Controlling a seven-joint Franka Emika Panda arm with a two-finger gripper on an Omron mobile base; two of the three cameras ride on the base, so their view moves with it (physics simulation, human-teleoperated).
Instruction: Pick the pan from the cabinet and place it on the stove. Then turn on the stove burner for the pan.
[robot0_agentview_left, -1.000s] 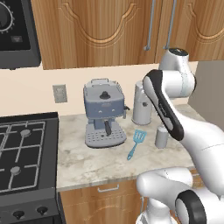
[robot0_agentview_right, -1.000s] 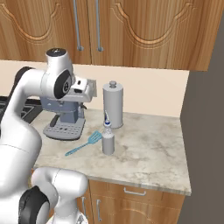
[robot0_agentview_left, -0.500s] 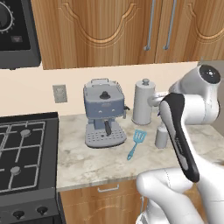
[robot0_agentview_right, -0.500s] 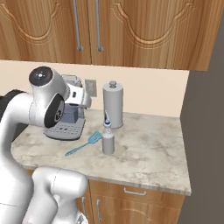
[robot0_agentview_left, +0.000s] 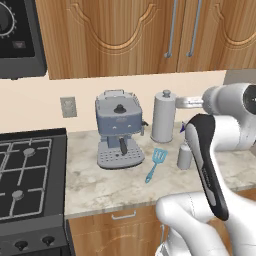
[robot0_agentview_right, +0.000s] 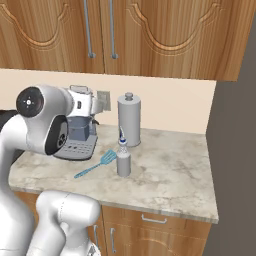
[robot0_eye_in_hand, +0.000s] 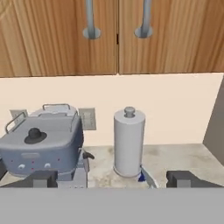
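Jaws spread wide and holding nothing, the gripper (robot0_eye_in_hand: 113, 178) hangs level above the counter, facing the closed cabinet (robot0_eye_in_hand: 117, 35) with both doors meeting at the centre seam. Left of the marble counter (robot0_agentview_left: 100, 182) sits the stove (robot0_agentview_left: 27, 190), grates bare. Coffee machine (robot0_agentview_left: 119, 129), paper towel roll (robot0_eye_in_hand: 128, 142), blue spatula (robot0_agentview_right: 96, 164) and small spray bottle (robot0_agentview_right: 123, 161) crowd the counter; no legible labels.
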